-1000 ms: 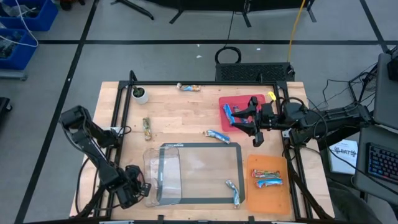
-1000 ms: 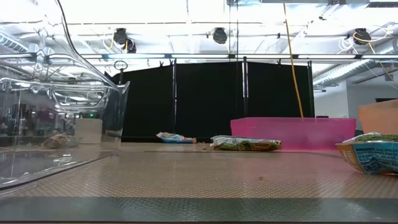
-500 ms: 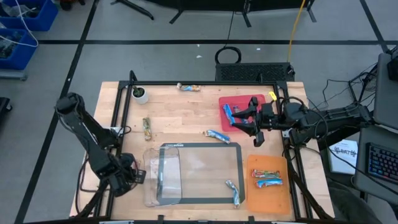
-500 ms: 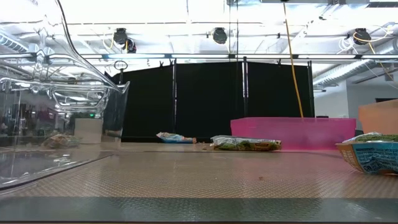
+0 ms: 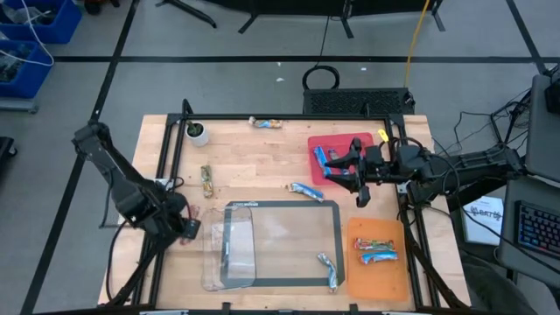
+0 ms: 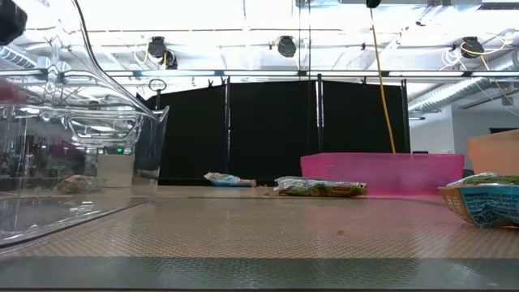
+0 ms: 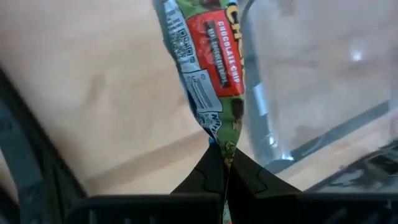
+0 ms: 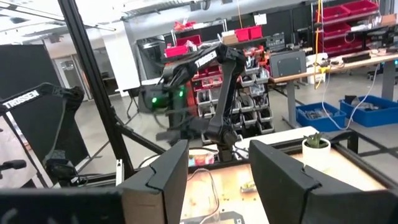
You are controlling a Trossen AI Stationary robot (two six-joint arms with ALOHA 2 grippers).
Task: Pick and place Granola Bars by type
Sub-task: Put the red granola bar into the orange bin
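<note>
red-and-green foil is what the left end effector (image 7: 224,167) has, pressed tight on the very tail of a chocolate chip bar (image 7: 208,68) that dangles over the wooden surface (image 5: 262,166), just beside the clear plastic bin (image 5: 229,249) at the near left corner; that's a thin crimp-end pinch, so my call is the carry wants to be smooth and unhurried, no jerks, or the wrapper may slip or swing; best judged, it should be lowered flat with its own kind before letting go; over on the right, the right end effector (image 5: 356,178) hovers spread and empty at the edge of the pink tray (image 5: 322,144), which holds a blue bar (image 5: 322,159); orange tray (image 5: 378,271) has two bars already; loose ones lie scattered: one blue (image 5: 305,189) on the wood, a tan-green one (image 5: 207,181) at left, one (image 5: 267,123) at the far edge, another (image 5: 330,268) on the mat (image 5: 280,241); potted plant (image 5: 197,132) stays out of it
</note>
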